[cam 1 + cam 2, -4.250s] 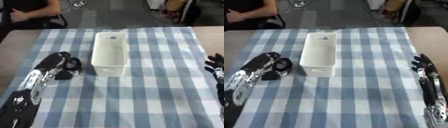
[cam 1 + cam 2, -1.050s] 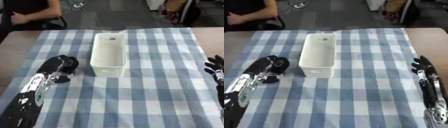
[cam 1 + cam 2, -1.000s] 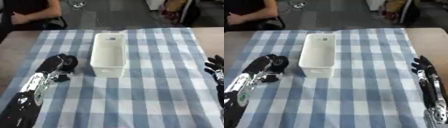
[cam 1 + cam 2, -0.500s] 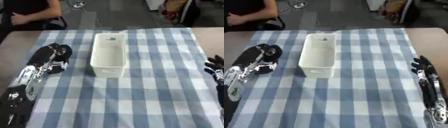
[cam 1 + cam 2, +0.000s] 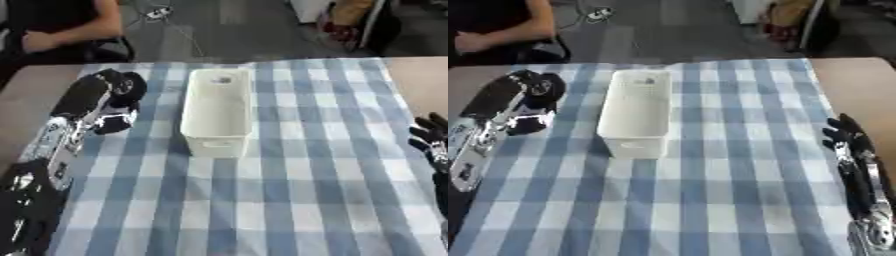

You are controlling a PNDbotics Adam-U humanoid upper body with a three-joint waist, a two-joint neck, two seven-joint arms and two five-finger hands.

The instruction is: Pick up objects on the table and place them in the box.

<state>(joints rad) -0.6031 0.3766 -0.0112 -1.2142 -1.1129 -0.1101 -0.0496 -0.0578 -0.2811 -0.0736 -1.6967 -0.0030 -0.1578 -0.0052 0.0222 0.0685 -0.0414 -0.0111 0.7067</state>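
Both views are taken from the head, looking steeply down and forward over the checked table [image 5: 289, 200] from its near edge. Nearly the same scene is shared: the white box [image 5: 634, 112] is placed slightly further left in the right eye view, where more right margin is shown.

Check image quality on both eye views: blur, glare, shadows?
Left eye view: soft throughout; left hand and the dark object it holds merge into one blurred mass; white box nearly featureless, no strong glare. Right eye view: equally soft; right hand edges smeared; the box's shadow on the checkered cloth is faint.
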